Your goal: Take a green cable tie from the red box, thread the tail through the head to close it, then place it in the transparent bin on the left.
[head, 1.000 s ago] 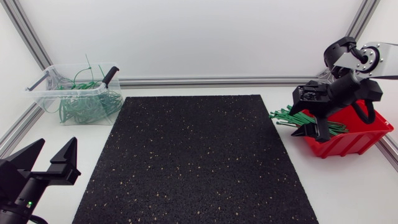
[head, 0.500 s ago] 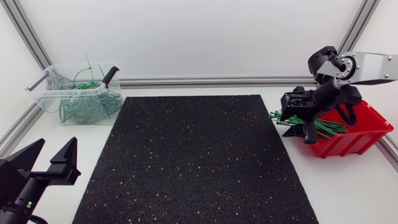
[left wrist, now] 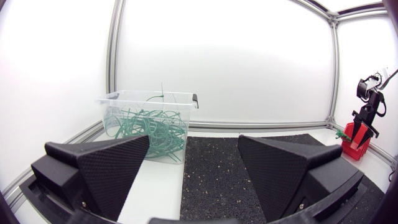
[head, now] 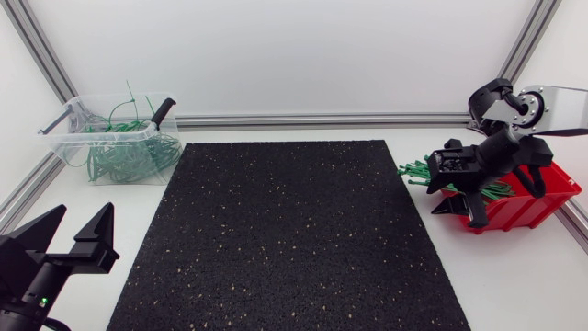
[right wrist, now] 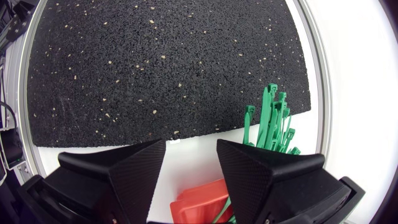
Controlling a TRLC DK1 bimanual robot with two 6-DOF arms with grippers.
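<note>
Evidently the task stands at its first step: the right gripper (head: 459,210) hangs over the red box (head: 531,208) at the table's right edge, its fingers apart with nothing between them. The bundle of green cable ties (head: 418,172) lies in the box, its ends poking out toward the black mat (head: 285,239). The left gripper (head: 81,221), likewise spread and empty, sits at the table's near left corner. Looped ties (head: 124,156) already lie in the transparent bin (head: 64,145) at the far left corner. Picking a tie, threading it and dropping it off are all left to do.
</note>
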